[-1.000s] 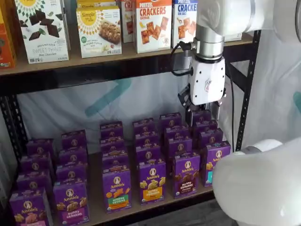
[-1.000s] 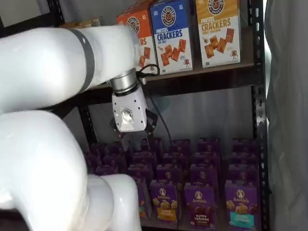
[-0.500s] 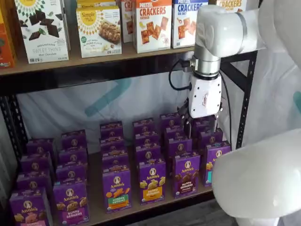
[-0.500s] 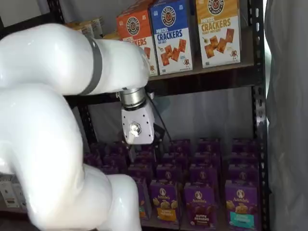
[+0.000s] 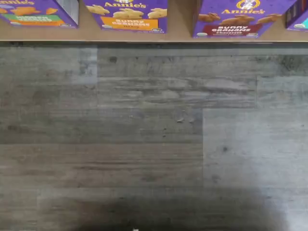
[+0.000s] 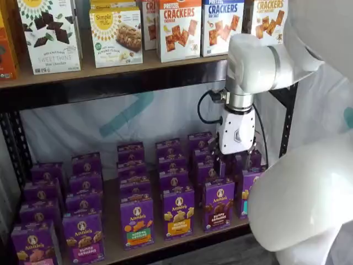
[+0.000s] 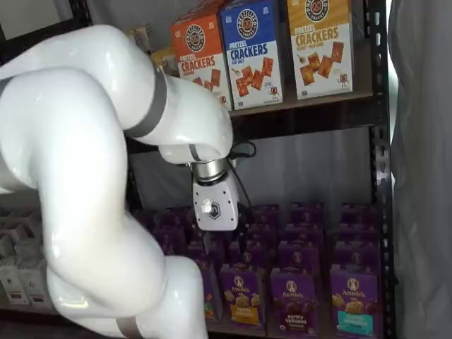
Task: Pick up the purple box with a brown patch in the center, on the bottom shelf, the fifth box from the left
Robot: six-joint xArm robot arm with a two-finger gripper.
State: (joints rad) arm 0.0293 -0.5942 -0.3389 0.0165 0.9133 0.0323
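Purple box: the purple box stands upright in the front row of the bottom shelf, a dark brown bunny patch at its centre and a dark band below; in the other shelf view it is the front carton with the same dark band. In the wrist view its lower face reads "bunny grahams chocolate".
Neighbours: an orange-band carton stands just beside it on one side, a teal-band carton on the other, partly hidden by the arm.
Claw: the claw hangs from its white body above the rear rows of purple cartons, well back from the front row. Its black fingers blend into the dark cartons behind them, so the gap is hard to make out, though it seems to stand wide apart; nothing is held in it. In the other shelf view the claw's fingers are mostly lost against the cartons.
Wrist view: grey wood-plank floor fills most of the picture, with the shelf's front edge and four carton fronts along one side.
Upper shelf: cracker boxes stand above.
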